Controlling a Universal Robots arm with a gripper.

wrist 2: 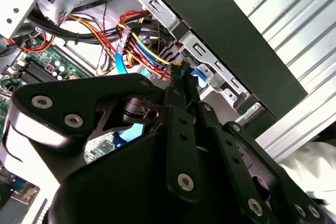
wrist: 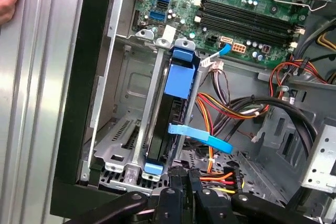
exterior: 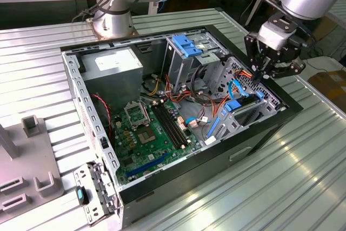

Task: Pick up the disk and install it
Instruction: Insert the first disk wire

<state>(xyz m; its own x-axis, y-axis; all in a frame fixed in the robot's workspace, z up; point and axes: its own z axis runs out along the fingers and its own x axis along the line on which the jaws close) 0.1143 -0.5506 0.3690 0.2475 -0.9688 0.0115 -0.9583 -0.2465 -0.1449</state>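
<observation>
Inside open black computer case, from exterior view's left: grey power supply box, green motherboard, tall grey drive cage with blue latch. Further right, flat dark disk with bright blue side rails stands on edge in lower metal drive bay, long axis running from motherboard side toward my black gripper. I hang just over disk's near blue end tab, fingers pinched narrow, most likely holding wires. Thin blue cable crosses disk's side; red-yellow wire bundle crowds close.
</observation>
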